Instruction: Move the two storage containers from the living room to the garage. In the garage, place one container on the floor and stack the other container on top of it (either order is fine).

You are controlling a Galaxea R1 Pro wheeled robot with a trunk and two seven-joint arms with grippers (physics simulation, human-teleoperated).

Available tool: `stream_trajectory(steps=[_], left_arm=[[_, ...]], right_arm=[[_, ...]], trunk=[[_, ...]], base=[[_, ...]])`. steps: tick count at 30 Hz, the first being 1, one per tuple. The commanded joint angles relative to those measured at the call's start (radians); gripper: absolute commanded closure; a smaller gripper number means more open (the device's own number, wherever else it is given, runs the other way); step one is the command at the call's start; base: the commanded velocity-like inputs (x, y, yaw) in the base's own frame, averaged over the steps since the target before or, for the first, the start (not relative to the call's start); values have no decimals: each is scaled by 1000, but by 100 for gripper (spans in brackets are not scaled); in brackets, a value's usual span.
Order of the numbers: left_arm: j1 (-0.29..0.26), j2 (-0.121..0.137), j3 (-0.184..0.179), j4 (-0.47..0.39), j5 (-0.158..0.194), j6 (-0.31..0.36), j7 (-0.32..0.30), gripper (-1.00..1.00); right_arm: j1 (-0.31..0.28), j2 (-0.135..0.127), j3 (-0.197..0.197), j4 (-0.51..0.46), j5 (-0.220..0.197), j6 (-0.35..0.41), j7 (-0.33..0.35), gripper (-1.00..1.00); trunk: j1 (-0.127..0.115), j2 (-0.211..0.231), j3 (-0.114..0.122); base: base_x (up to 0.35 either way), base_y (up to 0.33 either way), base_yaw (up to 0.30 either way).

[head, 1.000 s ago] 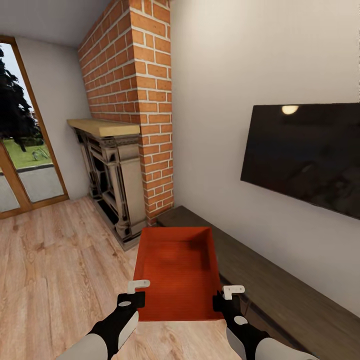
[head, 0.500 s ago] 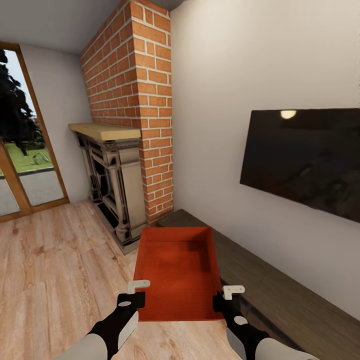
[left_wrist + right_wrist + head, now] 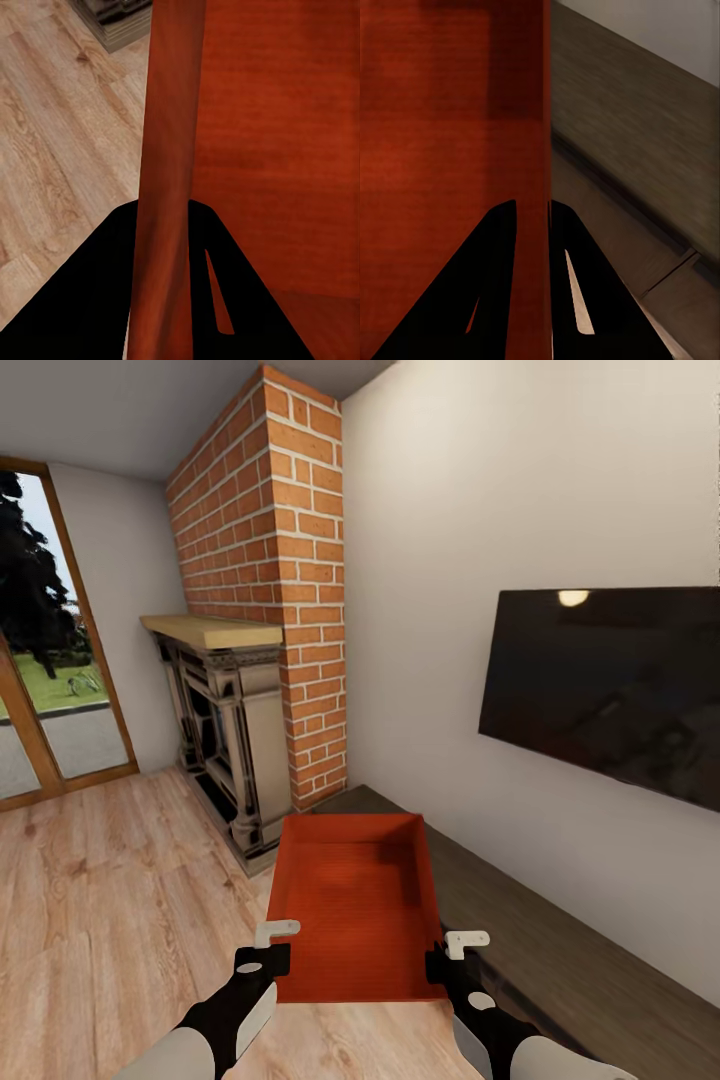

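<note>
I am carrying one storage container (image 3: 355, 905) out in front of me, level, above the wood plank floor (image 3: 110, 920) of the living room. My left hand (image 3: 268, 948) pinches its left wall near the corner closest to me, at about 7 o'clock of the box, and my right hand (image 3: 452, 954) pinches the right wall at about 5 o'clock. In the left wrist view the orange-red wall runs straight up between my dark fingers (image 3: 97, 300), and in the right wrist view the other wall sits the same way between that hand's fingers (image 3: 585, 285), so both hands are clenched on the container.

The box's long axis points away from me toward 12 o'clock, its far end aimed at the gap between the fireplace (image 3: 225, 735) and the low dark TV bench (image 3: 560, 950). Both arms are equally near, one on each side, so the load is shared evenly.

A brick chimney (image 3: 275, 560) stands at 12 o'clock, a wall-mounted television (image 3: 610, 685) at 2 o'clock, and glass doors (image 3: 45, 660) at 10 o'clock. This is not the garage, so I judge the carry is only under way; I will have to turn my base without letting the far end swing into the fireplace or bench. The second container is not something I can locate here.
</note>
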Motion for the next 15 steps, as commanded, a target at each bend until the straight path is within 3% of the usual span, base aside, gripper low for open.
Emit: stream_trajectory(steps=[1, 15], left_arm=[[-1, 1, 41, -1, 5, 7, 17, 100], [-1, 0, 39, -1, 5, 7, 17, 100]], right_arm=[[-1, 0, -7, -3, 2, -4, 1, 100], [-1, -1, -7, -3, 1, -4, 2, 100]], trunk=[[0, -1, 0], [0, -1, 18]], base=[[0, 0, 0], [0, 0, 0]])
